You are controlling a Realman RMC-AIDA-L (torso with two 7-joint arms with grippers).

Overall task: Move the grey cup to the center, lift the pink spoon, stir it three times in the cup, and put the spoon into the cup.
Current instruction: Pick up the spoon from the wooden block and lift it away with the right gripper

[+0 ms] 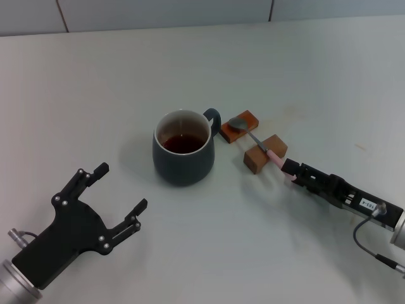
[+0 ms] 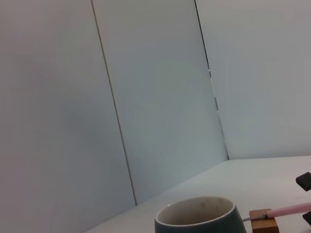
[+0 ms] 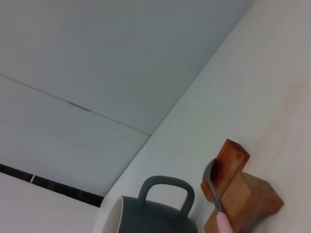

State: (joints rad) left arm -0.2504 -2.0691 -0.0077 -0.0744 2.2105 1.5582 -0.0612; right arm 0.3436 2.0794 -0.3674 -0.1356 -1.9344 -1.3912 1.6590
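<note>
Right gripper [image 1: 290, 171] is open at the spoon [image 1: 256, 140] lying across two blocks [image 1: 253, 140] beside the cup [image 1: 183, 156]; left gripper [image 1: 120, 191] is hanging apart.

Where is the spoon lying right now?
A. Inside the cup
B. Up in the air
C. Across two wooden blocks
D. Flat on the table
C: the pink spoon rests across two brown wooden blocks beside the grey cup, with the right gripper at its handle end.

Black left gripper [image 1: 120, 196], silver screws, metal wrist; black right gripper [image 1: 292, 172], white label, grey cable
</note>
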